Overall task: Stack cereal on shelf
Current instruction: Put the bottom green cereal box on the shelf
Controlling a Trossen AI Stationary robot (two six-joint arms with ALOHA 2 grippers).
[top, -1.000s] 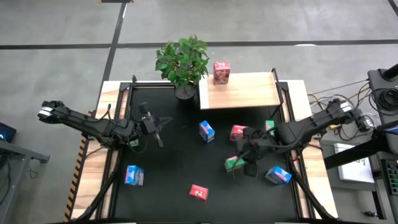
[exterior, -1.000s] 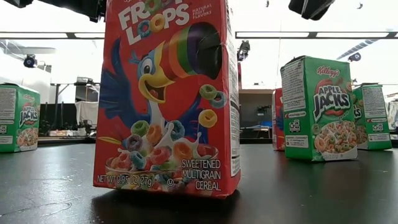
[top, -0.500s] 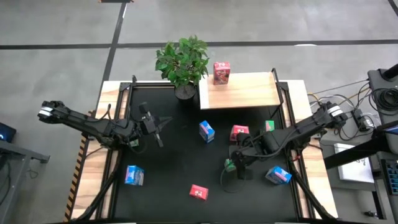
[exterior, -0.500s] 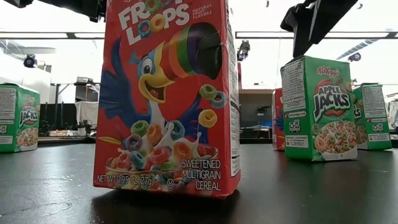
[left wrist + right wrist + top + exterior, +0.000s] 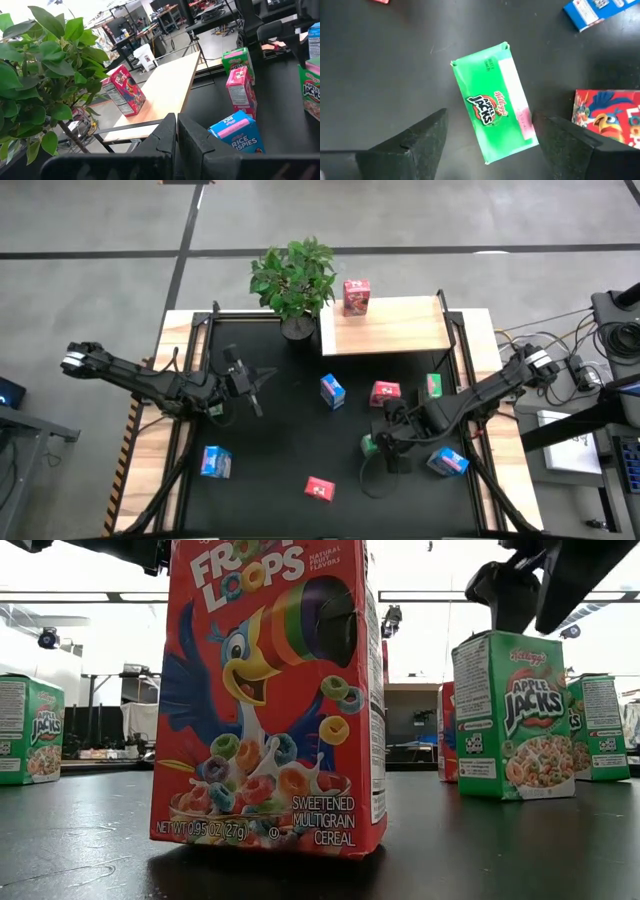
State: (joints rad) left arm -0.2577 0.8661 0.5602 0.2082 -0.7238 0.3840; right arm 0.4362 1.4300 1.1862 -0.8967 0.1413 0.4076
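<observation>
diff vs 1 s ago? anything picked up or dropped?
The right gripper has opened and come down over the green Apple Jacks box, its fingers straddling the top; nothing is held yet. Unchanged: the left gripper waits shut, one red box stands on the shelf, and the other boxes lie as before.

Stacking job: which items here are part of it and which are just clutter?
Job:
- shelf
- red box on shelf
- green box under the open right claw
- other loose boxes: blue, red, green, blue, red, blue, green

Clutter:
- plant
- cables off the table's right side

Left claw waits, shut.
</observation>
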